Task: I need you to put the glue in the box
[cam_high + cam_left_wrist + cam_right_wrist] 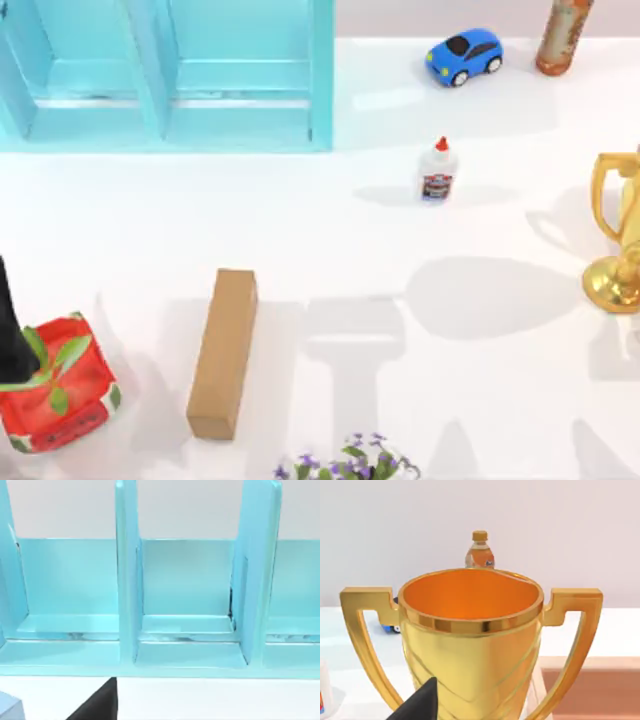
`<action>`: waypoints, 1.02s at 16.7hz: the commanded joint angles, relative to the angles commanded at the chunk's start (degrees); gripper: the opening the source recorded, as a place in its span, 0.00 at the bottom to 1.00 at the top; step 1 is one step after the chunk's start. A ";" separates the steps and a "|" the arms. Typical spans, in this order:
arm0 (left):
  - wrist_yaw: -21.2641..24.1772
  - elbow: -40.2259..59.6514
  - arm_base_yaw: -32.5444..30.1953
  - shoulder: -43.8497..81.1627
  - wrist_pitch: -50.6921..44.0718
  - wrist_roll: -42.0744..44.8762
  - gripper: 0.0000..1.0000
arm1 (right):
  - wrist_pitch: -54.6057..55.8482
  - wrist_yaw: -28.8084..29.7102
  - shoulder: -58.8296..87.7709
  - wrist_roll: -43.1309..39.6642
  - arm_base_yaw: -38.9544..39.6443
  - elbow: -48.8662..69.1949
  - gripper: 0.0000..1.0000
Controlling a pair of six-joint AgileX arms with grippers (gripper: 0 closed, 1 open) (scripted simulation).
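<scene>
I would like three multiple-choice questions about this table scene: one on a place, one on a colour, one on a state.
1. Where does the glue stand?
A. inside the turquoise box
B. on the open table, nearer than the toy car
C. on the brown block

2. What colour is the toy car?
A. blue
B. green
C. gold

3. How is the glue posed?
A. lying flat
B. held by a pincer
C. upright, untouched

Answers:
1 B: it stands apart from the turquoise box.
2 A: the body is blue.
3 C: its red cap points up, nothing touching it.
</scene>
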 joint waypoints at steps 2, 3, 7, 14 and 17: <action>0.00 0.00 0.00 0.00 0.00 0.00 1.00 | 0.00 0.00 0.00 0.00 0.00 0.00 1.00; 0.00 0.00 0.00 0.00 0.00 0.00 1.00 | 0.23 0.23 0.46 0.11 0.39 0.33 1.00; 0.00 0.00 0.00 0.00 0.00 0.00 1.00 | 4.06 3.88 7.98 1.65 5.99 5.23 1.00; 0.00 0.00 0.00 0.00 0.00 0.00 1.00 | 21.06 18.53 37.82 6.40 22.66 21.79 1.00; 0.00 0.00 0.00 0.00 0.00 0.00 1.00 | 31.30 26.00 53.93 8.22 29.62 29.52 1.00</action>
